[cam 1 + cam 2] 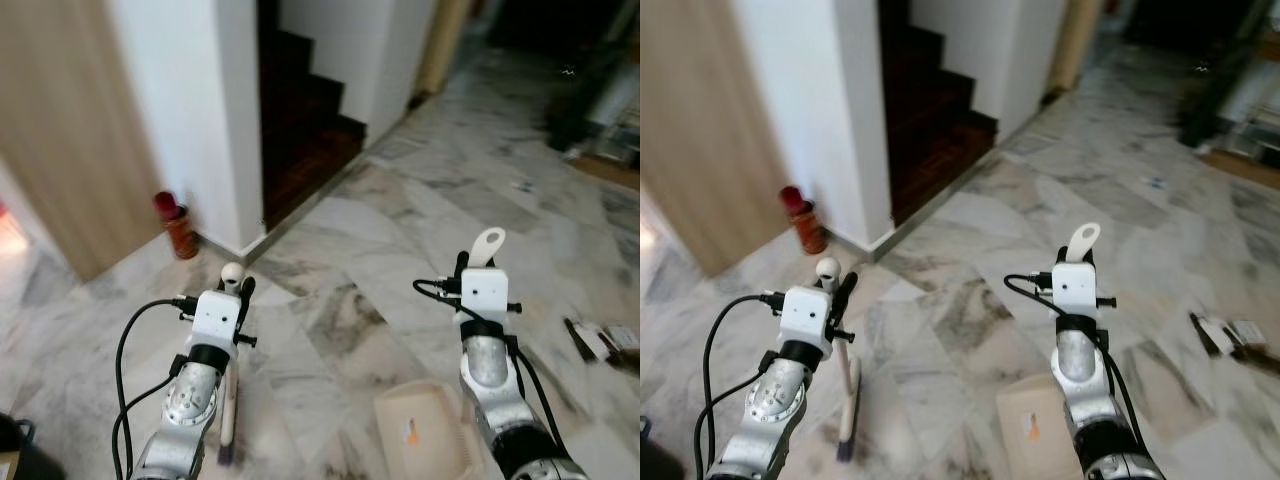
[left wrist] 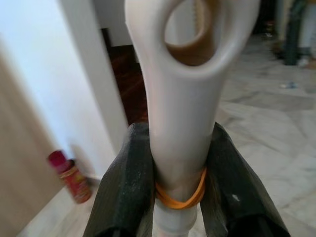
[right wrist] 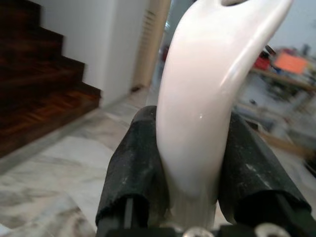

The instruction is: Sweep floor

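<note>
**Broom and dustpan both in hand**

Nearest, the dustpan (image 1: 425,430) rests on the marble floor (image 1: 400,230), its handle clamped by the right gripper (image 3: 195,163). The left gripper (image 2: 180,168) pinches the broom handle (image 2: 185,108): light, stiff, slick plastic, best held low. Beyond stands a red canister (image 1: 175,222) by the wall corner.

You see a white wall corner (image 1: 215,120) ahead. A red canister (image 1: 177,224) stands just left of it, against its base beside a wooden panel (image 1: 60,130). Right of the corner, dark wooden stairs (image 1: 300,110) rise. Well right of it, small litter (image 1: 600,340) lies on the marble floor (image 1: 400,230).
</note>
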You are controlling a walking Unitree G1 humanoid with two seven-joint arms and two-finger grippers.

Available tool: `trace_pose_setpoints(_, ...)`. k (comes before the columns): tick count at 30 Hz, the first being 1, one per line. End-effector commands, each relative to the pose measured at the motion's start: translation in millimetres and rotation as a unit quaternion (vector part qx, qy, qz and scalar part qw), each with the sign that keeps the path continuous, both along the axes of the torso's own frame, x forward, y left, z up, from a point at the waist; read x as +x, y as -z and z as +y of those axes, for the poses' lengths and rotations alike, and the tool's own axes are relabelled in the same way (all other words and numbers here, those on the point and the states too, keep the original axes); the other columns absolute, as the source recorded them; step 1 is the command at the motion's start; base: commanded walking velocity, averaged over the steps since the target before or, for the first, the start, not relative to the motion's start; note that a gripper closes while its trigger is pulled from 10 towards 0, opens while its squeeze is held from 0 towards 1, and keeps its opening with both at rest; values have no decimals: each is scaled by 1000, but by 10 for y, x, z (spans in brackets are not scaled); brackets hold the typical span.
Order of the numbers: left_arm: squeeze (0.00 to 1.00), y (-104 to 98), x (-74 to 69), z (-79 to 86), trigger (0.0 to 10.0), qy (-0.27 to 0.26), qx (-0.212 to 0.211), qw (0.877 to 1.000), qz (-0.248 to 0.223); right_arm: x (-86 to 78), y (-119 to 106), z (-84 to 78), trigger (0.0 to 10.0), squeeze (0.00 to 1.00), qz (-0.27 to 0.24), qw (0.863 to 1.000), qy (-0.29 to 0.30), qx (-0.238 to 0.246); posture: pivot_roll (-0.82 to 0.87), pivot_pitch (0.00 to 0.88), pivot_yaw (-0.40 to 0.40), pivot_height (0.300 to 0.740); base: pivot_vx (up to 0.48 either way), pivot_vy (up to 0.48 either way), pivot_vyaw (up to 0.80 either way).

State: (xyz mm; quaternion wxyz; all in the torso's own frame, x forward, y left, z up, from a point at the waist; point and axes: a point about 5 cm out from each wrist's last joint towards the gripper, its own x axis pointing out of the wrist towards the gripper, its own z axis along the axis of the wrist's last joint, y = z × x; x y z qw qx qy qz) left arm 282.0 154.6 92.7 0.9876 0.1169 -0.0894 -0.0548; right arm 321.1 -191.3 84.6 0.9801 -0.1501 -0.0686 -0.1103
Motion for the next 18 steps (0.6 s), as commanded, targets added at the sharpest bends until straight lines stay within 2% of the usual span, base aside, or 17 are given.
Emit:
trace_pose_setpoints(1,0,-60,13,-21,10000,2,3,1000,-17,9,-47,-23,10000,0,-11,1000,-1,-3,95,0,-16,740,0,0,-800)
trace_pose_setpoints(18,0,-54,35,-2,10000,3,0,1000,-16,0,-42,4,10000,0,-13,1000,-5,0,88,0,-12,740,0,0,-800)
